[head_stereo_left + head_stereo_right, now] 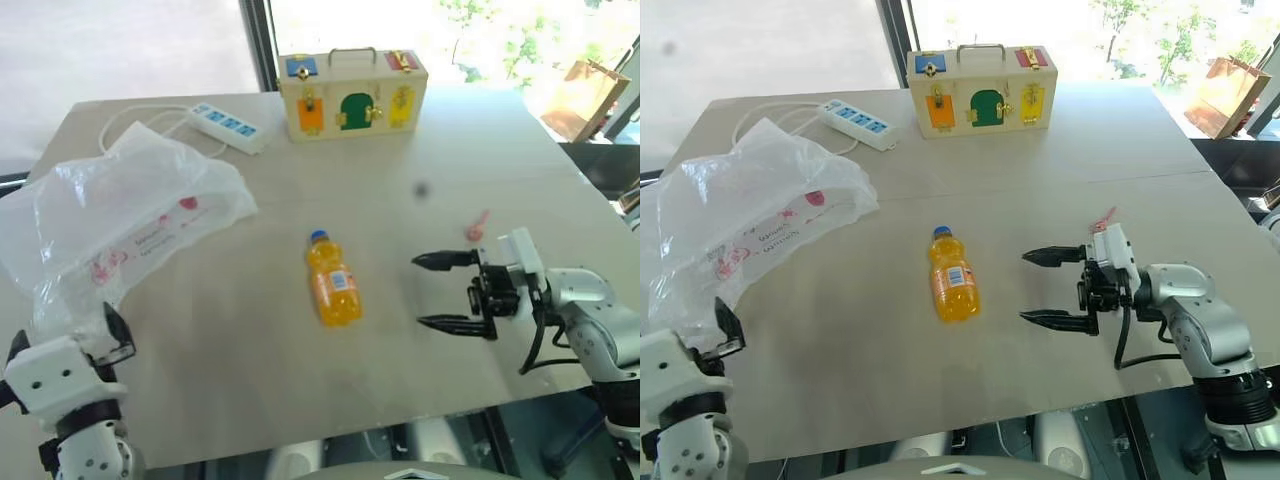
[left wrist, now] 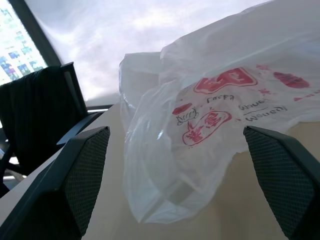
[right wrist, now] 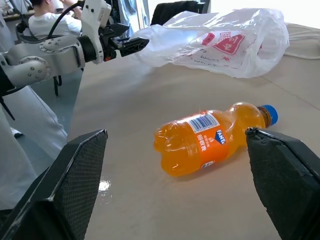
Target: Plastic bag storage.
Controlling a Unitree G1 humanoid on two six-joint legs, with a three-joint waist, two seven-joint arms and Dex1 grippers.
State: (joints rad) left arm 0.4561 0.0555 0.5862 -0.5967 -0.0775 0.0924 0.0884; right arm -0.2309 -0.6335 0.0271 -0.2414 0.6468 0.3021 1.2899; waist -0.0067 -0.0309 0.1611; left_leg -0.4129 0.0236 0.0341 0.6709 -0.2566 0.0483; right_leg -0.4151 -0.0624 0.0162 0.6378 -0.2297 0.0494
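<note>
Lying at centre frame, an orange bottle point(image 3: 210, 139) labelled "FANTA" is seen between the spread fingers of the right gripper point(image 1: 442, 292). The plastic bag point(image 1: 120, 225), red-printed with unreadable lettering, is spread at upper left, just ahead of the wide-open left gripper point(image 1: 112, 335).

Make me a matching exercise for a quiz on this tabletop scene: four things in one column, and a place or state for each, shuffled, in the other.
Things:
1. plastic bag
2. orange bottle
3. wooden box
4. power strip

Places or states:
A. lying on its side mid-table, blue cap toward the far edge
B. standing at the far edge, with coloured little doors
C. crumpled on the robot's left side of the table, red print showing
D. white, lying at the far side between the bag and the box

Pairs: 1-C, 2-A, 3-B, 4-D
</note>
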